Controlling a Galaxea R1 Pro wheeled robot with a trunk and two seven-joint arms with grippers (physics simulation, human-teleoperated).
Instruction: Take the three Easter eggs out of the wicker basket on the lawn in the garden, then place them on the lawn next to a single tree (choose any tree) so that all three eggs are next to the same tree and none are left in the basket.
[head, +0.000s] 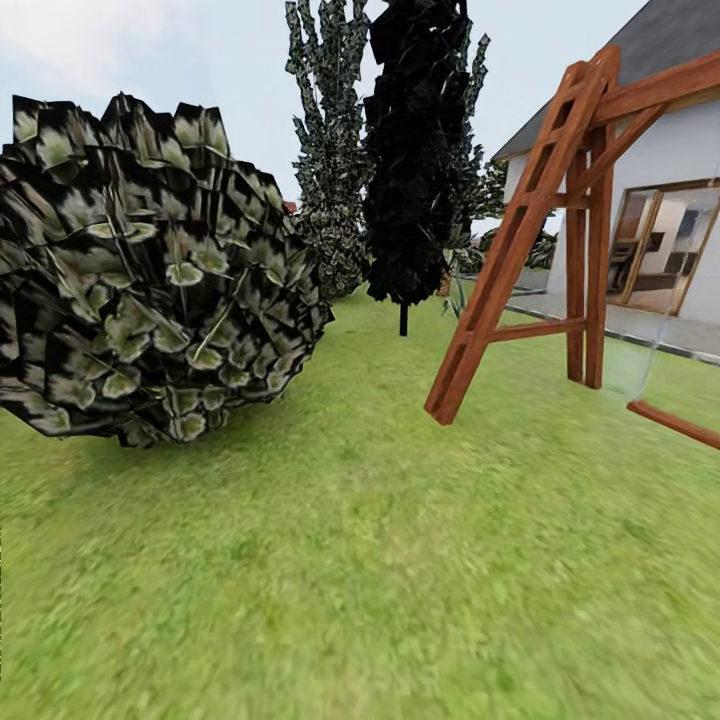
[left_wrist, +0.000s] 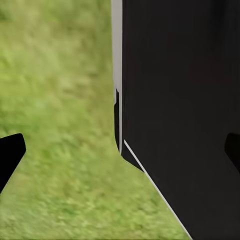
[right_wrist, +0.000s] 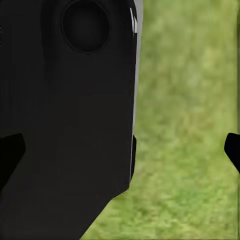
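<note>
The lawn (head: 350, 560) spreads out in front of me as mottled green grass. The Easter eggs and the wicker basket are out of view. In the left wrist view my left gripper (left_wrist: 120, 152) is open, its dark fingertips (left_wrist: 9, 155) far apart at the picture's edges, with nothing between them. It hangs beside a black part of my own body (left_wrist: 180, 100), above the grass. My right gripper (right_wrist: 121, 150) is open too and holds nothing, with my black body (right_wrist: 70, 125) beside it and grass behind.
A big round dark-green bush (head: 140, 270) stands close at the left. A narrow near-black cypress (head: 415, 150) and a paler conifer (head: 330, 150) rise further back. A wooden swing frame (head: 530, 230) stands at the right, before a white house (head: 650, 200).
</note>
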